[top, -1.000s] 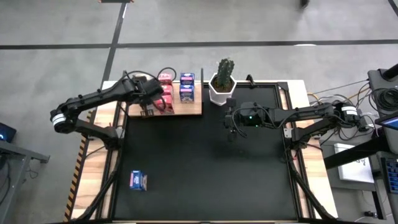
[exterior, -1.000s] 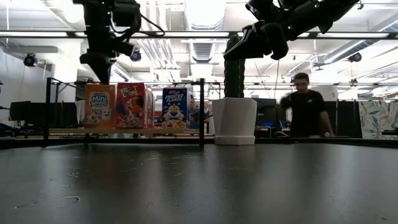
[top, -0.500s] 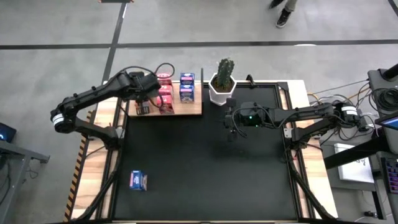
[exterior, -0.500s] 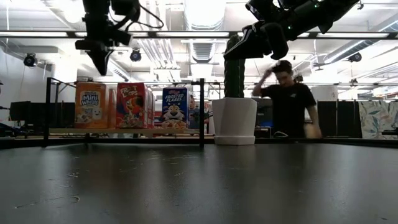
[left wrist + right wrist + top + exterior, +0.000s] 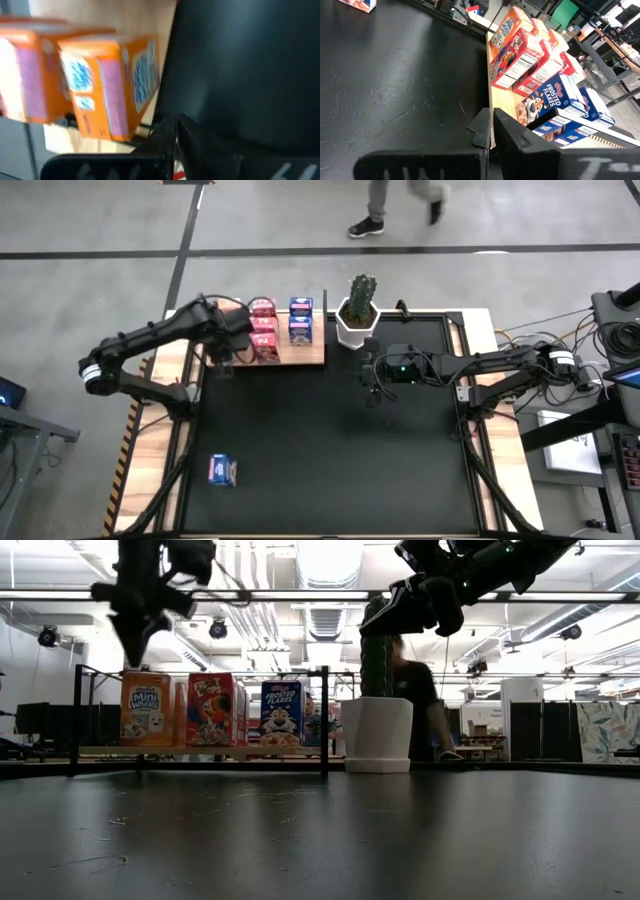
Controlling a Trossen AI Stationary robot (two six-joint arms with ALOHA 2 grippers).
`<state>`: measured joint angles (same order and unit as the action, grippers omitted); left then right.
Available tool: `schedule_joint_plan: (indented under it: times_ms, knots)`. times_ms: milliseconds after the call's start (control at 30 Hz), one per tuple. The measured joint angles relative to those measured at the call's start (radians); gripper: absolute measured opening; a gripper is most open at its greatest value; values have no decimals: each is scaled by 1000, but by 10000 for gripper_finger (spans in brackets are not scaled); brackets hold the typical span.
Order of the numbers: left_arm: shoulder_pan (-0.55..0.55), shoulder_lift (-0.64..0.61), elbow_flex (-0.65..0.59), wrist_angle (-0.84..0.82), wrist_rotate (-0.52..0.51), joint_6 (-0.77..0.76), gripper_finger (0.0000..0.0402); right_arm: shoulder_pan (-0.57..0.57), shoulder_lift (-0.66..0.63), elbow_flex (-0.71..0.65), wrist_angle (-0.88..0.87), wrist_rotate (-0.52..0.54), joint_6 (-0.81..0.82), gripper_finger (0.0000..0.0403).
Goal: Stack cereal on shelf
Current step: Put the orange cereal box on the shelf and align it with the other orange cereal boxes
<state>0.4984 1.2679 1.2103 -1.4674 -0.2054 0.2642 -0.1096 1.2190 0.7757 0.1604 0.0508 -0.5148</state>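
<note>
Left gripper [image 5: 222, 358]: I see it raised over the left end of the shelf, fingers pressed together, nothing between them. In the low view it hangs above the orange boxes.
Right gripper [image 5: 372, 383]: parked above the mat [image 5: 330, 450] just in front of the plant pot [image 5: 355, 325]; fingers pressed together, empty.
Shelf [image 5: 305, 355]: light-wood board at the far left of the table, black posts at its edges (one post stands at its right end, beside the pot).
Orange boxes [image 5: 145, 708]: upright at the shelf's left end — mostly hidden under the left arm from above.
Pink-red boxes [image 5: 264, 330]: upright in the middle of the shelf, in a row running front to back.
Blue boxes [image 5: 301, 321]: right of the pink-red ones, near the post; I count two from above.
Stray blue box [image 5: 223, 470]: lying alone on the mat at the near left, well apart from the shelf — not yet stacked.
Background: a person [image 5: 412, 700] is behind the pot in the low view.
</note>
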Motion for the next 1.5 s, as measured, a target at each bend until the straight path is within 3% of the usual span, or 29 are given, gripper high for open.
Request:
schedule_joint_plan:
  times_ms: [333,833,1000,1233,1500]
  knots:
    - [1,-3,-97,23,-222,11,0,0,0,0,1,0,-1,11]
    - [1,-3,-92,38,-237,1,0,0,0,0,1,0,-1,11]
    - [1,-3,-92,39,-318,-20,0,0,0,0,1,0,-1,11]
    - [0,-3,-92,44,-296,-45,0,0,0,0,1,0,-1,11]
    - [0,-3,-92,133,-117,-93,0,0,0,0,1,0,-2,11]
